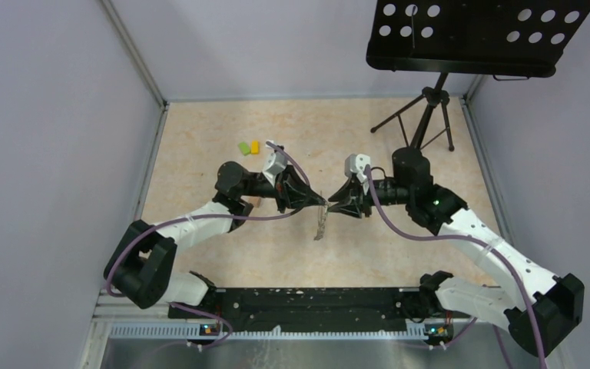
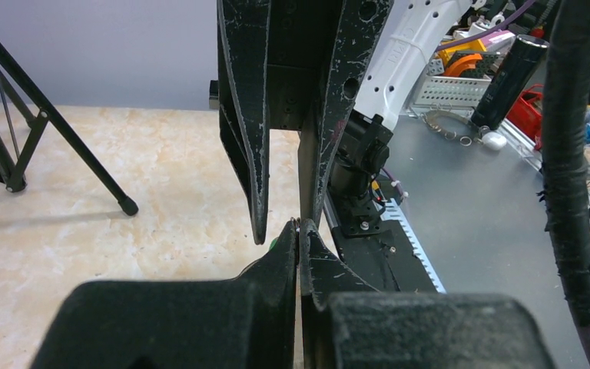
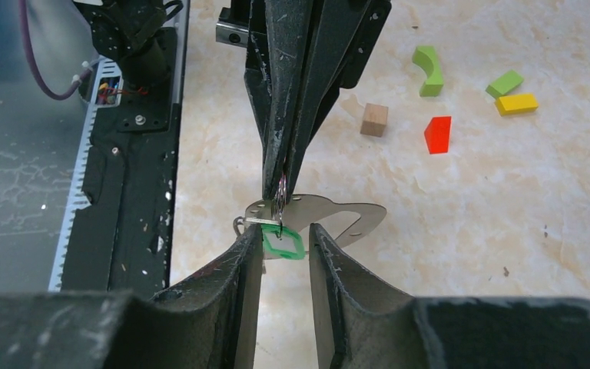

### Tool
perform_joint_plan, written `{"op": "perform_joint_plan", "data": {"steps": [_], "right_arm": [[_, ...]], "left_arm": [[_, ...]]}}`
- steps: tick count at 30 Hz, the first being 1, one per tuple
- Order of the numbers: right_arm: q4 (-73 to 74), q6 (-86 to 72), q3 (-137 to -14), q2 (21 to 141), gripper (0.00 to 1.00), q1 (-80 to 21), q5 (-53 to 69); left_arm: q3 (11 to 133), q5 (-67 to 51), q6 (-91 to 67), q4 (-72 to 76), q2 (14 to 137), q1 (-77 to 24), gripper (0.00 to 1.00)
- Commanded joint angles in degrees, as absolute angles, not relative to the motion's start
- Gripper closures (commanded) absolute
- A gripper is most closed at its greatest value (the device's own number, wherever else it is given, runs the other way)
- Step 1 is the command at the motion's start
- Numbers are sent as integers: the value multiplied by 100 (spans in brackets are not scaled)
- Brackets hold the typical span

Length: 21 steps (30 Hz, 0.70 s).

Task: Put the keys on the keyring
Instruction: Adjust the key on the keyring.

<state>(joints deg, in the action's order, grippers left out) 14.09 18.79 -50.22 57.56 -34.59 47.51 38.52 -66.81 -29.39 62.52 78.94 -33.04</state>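
The left tool is pinching fully closed, at the centre of the top view, on what appears to be the thin shiny silver oval wire keyring, which the right wrist view is showing edge-on. It is holding the loop up off the beige marbled surface, so the small silver-grey metal keys are dangling free beneath, where the other arm can reach them. The keys are already threaded on. One key is carrying a bright green plastic tag, and the right tool is facing it from the opposite side with its jaws standing partly apart, straddling the tag and gripping nothing. That looks like lining up to take a key while the ring is being kept steady. Room is tightest right here: the two tools are meeting nearly tip to tip, so any sideways correction is risking a knock that sets the keys swinging. Elsewhere there is space. The small wooden blocks, in red, tan, green and yellow, are lying well apart toward the upper right of the right wrist view. The black tripod stand is sitting at the upper right of the top view, and the black base rail is running along its lower edge, all clear of the work.
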Motion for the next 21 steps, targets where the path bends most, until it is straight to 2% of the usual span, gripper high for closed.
{"op": "perform_joint_plan", "data": {"steps": [1, 8, 21], "right_arm": [[1049, 1739, -5077, 5856, 72, -3401, 5044], [952, 1581, -5145, 6017, 74, -3401, 5224], [935, 1503, -5176, 6062, 85, -3401, 5317]], "left_arm": [[3800, -6629, -3032, 6685, 7876, -3278, 100], [3770, -6629, -3002, 6704, 7928, -3278, 100], [3719, -6626, -2839, 6635, 7970, -3278, 100]]}}
